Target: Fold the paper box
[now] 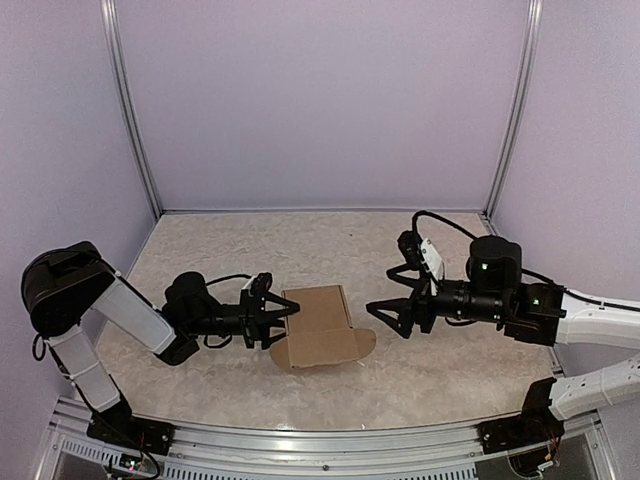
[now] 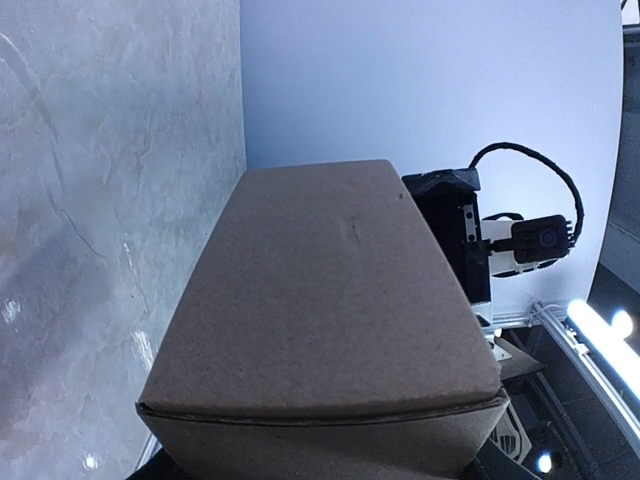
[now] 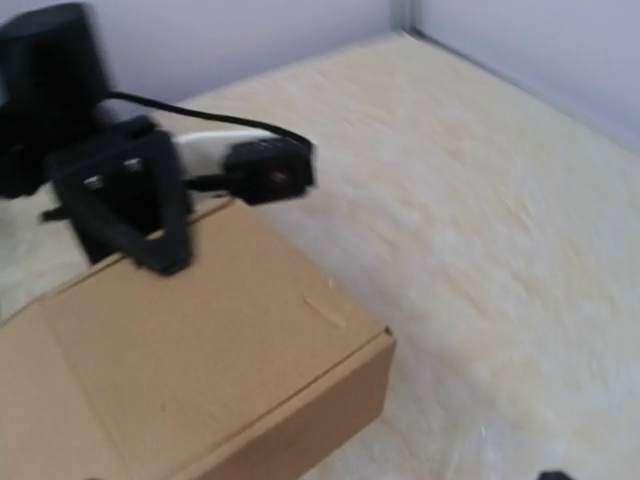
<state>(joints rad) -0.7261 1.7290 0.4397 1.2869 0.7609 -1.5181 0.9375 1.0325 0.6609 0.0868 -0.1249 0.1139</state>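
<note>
The paper box is held up above the table near its centre, between the two arms, with its lid panel facing up. The top external view shows a rounded flap sticking out in the air at the box's near right corner; neither wrist view shows this flap. The left gripper is at the left end of the box, one jaw on each side of that end, closed on the cardboard. The left wrist view confirms this contact: the box fills the frame directly ahead of the camera, with the right arm visible beyond its far edge. The right wrist view shows one left finger lying across the top edge of the box, and a small slit in the lid panel. The right gripper stands just beside the right end of the box, clear of it, jaws spread wide and holding nothing. This spread can be read only from the top external view, because the right wrist view shows almost nothing of its own fingers.
</note>
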